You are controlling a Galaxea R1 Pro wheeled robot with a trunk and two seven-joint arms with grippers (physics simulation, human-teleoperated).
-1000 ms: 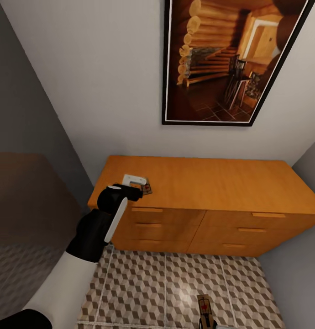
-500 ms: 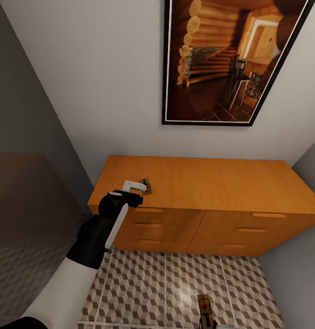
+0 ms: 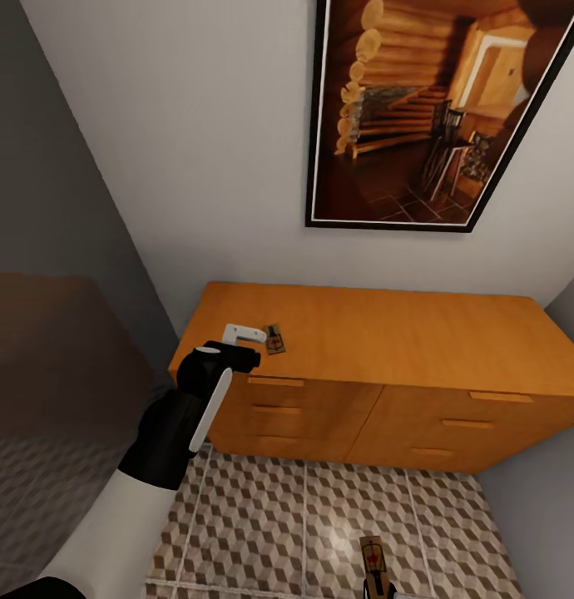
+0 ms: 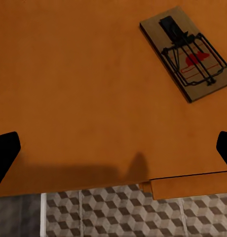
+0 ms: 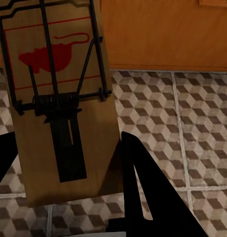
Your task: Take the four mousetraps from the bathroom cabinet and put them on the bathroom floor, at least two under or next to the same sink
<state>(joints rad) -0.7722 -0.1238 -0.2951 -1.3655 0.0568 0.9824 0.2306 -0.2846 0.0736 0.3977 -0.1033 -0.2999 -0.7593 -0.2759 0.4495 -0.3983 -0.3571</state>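
On cabinet top, at its 9 o'clock end: 1 mousetrap, flat, just beside left pincer, fingers spread wide, holding nothing. Right pincer: pinching 1 second mousetrap above bathroom floor, at 6 o'clock.

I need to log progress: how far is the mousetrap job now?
Nothing visibly finished. In hand: the right gripper holds one mousetrap over the bathroom floor. Left to do: another mousetrap lies on the cabinet, the left gripper open above it.
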